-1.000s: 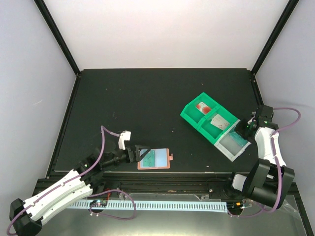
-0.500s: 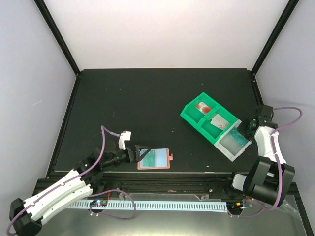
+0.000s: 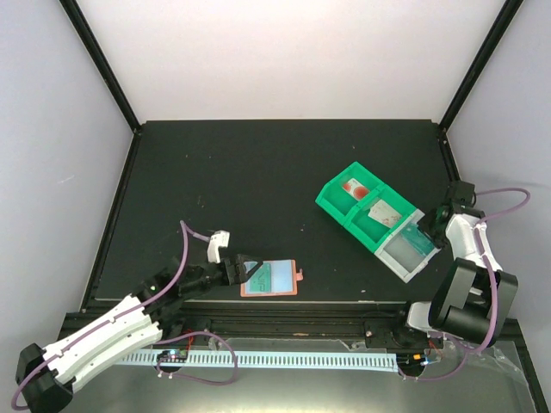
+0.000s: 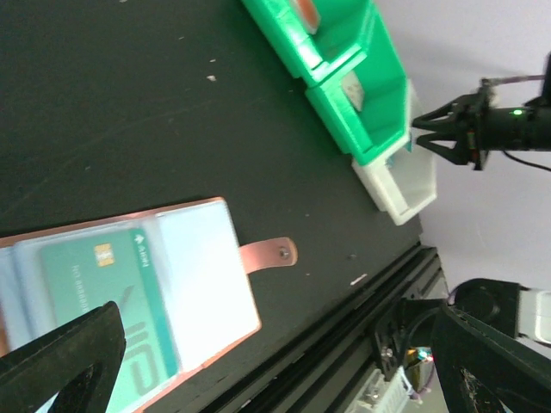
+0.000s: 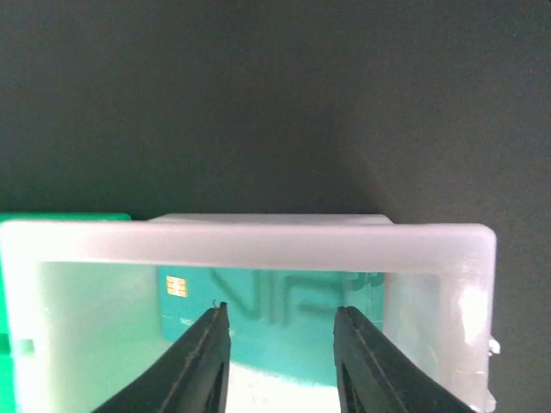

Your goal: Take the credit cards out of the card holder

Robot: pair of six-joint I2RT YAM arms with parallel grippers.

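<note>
Danger of shoving the card holder (image 4: 207, 275) off the counter (image 3: 232, 189), lying just beside the front edge, if closing the left claw (image 3: 252, 269), spread wide and empty, on the teal card (image 4: 112, 301) in its pocket. Danger also of hooking the white tray (image 5: 250, 245) rim when lifting the right claw (image 5: 280, 314), released above the second card (image 5: 275, 337). Plenty of open counter behind; little by the right wall.

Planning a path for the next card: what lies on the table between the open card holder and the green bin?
Nothing: only bare black table shows between the card holder and the green bin, in the top external view.
</note>
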